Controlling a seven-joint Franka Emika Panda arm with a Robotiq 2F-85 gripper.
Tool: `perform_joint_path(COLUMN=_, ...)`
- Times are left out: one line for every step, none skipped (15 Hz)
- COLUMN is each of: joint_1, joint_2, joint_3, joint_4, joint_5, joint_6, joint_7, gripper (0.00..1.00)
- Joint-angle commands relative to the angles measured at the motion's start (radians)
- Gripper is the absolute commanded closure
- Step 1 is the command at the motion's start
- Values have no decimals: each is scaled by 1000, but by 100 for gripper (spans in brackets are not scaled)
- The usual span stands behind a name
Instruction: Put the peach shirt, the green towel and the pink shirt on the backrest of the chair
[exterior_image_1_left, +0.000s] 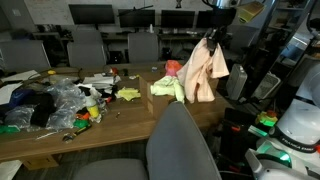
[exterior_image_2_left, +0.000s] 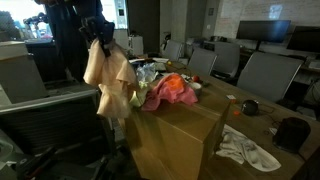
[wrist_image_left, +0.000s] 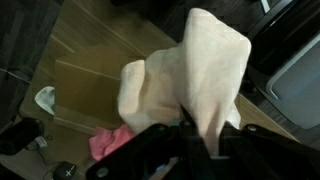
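My gripper (exterior_image_1_left: 213, 36) is shut on the peach shirt (exterior_image_1_left: 205, 70) and holds it hanging in the air over the right end of the wooden table (exterior_image_1_left: 130, 110). The shirt also shows in an exterior view (exterior_image_2_left: 108, 78) and fills the middle of the wrist view (wrist_image_left: 190, 75). The green towel (exterior_image_1_left: 167, 88) lies on a cardboard box beside the hanging shirt. The pink shirt (exterior_image_1_left: 174, 68) lies crumpled behind it; it also shows in an exterior view (exterior_image_2_left: 172, 92) and in the wrist view (wrist_image_left: 108, 143). The grey chair backrest (exterior_image_1_left: 180, 140) stands at the table's front edge.
A pile of clutter with plastic bags and small toys (exterior_image_1_left: 55, 103) covers the left part of the table. A white cloth (exterior_image_2_left: 248, 150) and a black object (exterior_image_2_left: 292, 132) lie on the table. Office chairs (exterior_image_1_left: 145, 45) and monitors (exterior_image_1_left: 92, 14) line the back.
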Motion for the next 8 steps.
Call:
perform_joint_path(joint_1=54, joint_2=-38, joint_3=88, joint_4=33, joint_5=-50, joint_6=-48, joint_7=45, gripper=97)
perform_joint_path(joint_1=70, joint_2=-38, joint_3=114, joint_4=44, joint_5=-61, joint_6=-60, joint_7=52, gripper=97)
perform_joint_path(joint_1=87, joint_2=-34, joint_3=142, joint_4=58, joint_5=-75, joint_6=-74, joint_7=58, gripper=97)
perform_joint_path(joint_1=100, joint_2=-26, joint_3=168, joint_4=72, joint_5=-91, joint_6=-86, joint_7=67, gripper=97)
perform_joint_path(joint_1=115, joint_2=-16, joint_3=193, joint_4=90, joint_5=-105, joint_6=-99, joint_7=73, gripper=97)
perform_joint_path(joint_1=129, joint_2=-3, joint_3=221, joint_4=110, joint_5=-124, joint_6=-113, joint_7=81, gripper=97)
perform_joint_path(joint_1=142, joint_2=8, joint_3=243, joint_4=128, joint_5=-138, joint_6=-128, joint_7=83, gripper=97)
perform_joint_path(joint_1=153, joint_2=21, joint_3=269, joint_4=148, joint_5=-155, joint_6=-141, joint_7=92, gripper=97)
